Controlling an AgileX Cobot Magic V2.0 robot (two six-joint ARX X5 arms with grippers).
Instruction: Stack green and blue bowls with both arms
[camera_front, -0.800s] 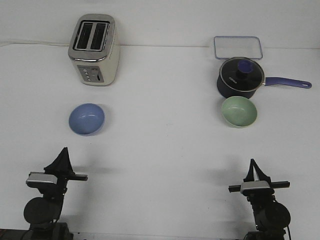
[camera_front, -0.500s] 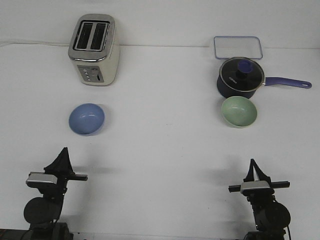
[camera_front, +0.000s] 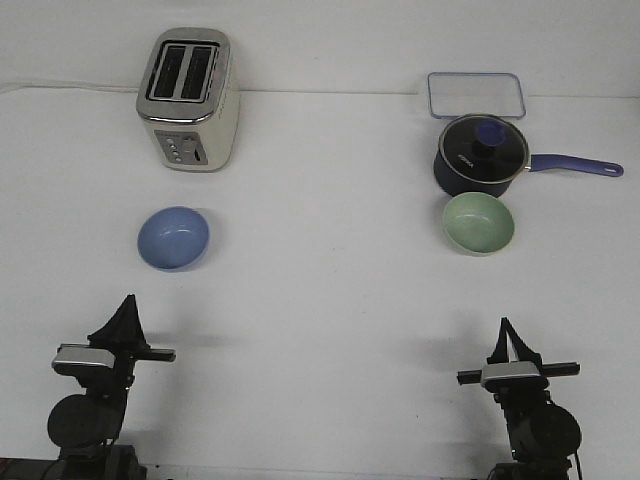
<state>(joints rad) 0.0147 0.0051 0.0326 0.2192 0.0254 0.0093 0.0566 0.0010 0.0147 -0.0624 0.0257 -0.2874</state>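
Landmark: take the toaster (camera_front: 186, 98), at the far left of the table (camera_front: 320, 300), as your reference for every place below.

Blue bowl (camera_front: 174, 238): directly nearer you than the toaster, apart from it, upright, opening upward, nothing inside.

Green bowl (camera_front: 479, 223): far to the right of the toaster and a little nearer you, upright and empty, its far rim touching or almost touching the saucepan (camera_front: 481, 155).

Left gripper (camera_front: 127, 310): at the near table edge, on the toaster's side, slightly left of the blue bowl; its tips look drawn to one point with nothing between them.

Right gripper (camera_front: 506, 328): at the near edge, far right of the toaster, slightly right of the green bowl; tips likewise look closed together, holding nothing.

Key relation: each bowl lies straight ahead of one arm, so you have the left arm nearer blue and the right arm nearer green. The bowls are round, so no long axis dictates your approach angle.

Look of bowls: glossy, equal in size, pale periwinkle and pale sage, thin rims.

Crowding: expect the saucepan, with its handle pointing away from the toaster, to limit the far side of the green rim.

Other item: clear lidded container (camera_front: 477, 95) beyond the saucepan.

Progress: bowls well apart, stacking not begun.
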